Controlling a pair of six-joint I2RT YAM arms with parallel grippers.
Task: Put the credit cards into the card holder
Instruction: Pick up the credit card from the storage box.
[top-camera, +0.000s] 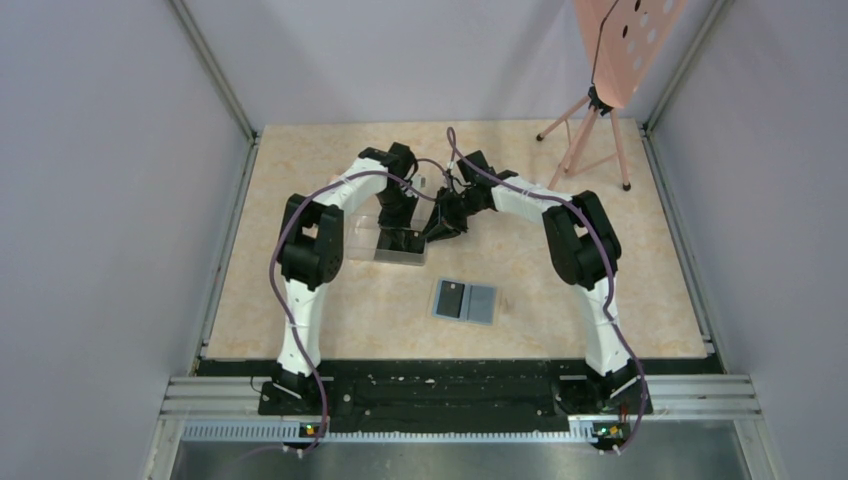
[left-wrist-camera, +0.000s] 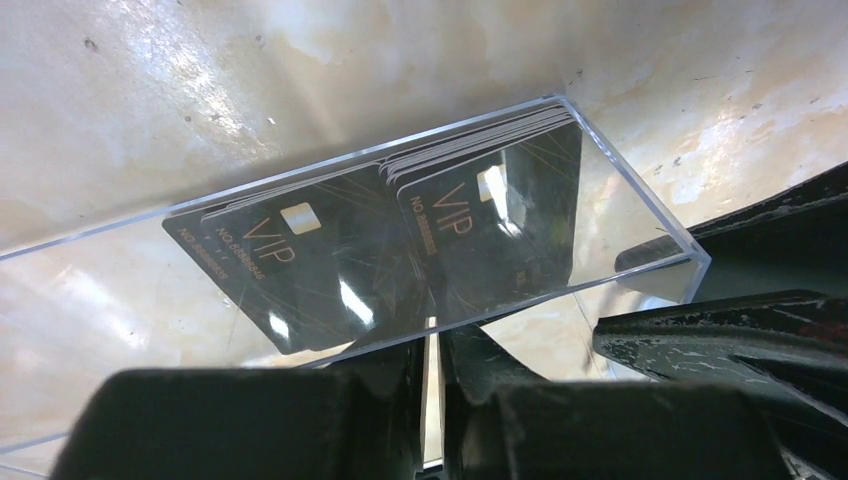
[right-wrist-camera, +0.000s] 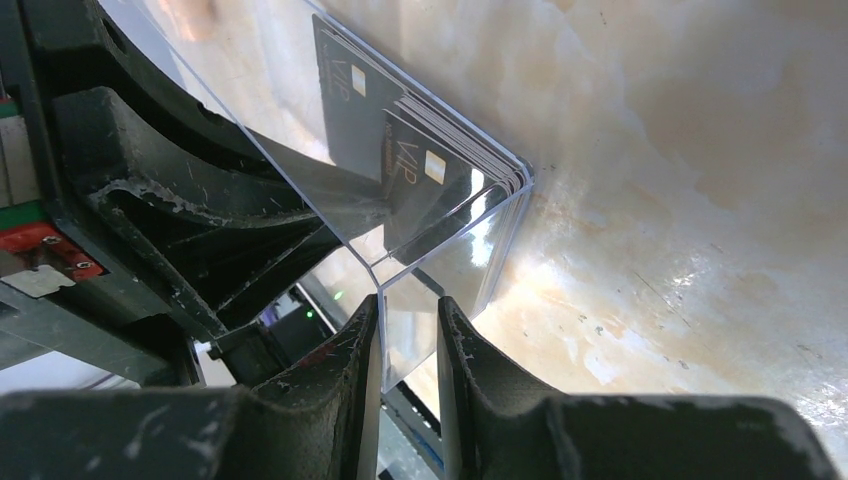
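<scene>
The left hand (left-wrist-camera: 432, 400) is shut beside the box and the right hand (right-wrist-camera: 408, 385) clamps a thin wall of it, likely steadying it, with cards (left-wrist-camera: 330, 265) leaning just ahead of each hand and the holder (top-camera: 482, 303) open well behind them.

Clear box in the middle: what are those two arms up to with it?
Only the right robot arm has hold of a clear plastic box standing on the table. The left gripper is shut beside one long wall and the right gripper pinches an end wall. Black VIP cards lean inside against the other long wall. The card holder meant for them lies open nearer the arms' bases, with a black card already in it.
</scene>
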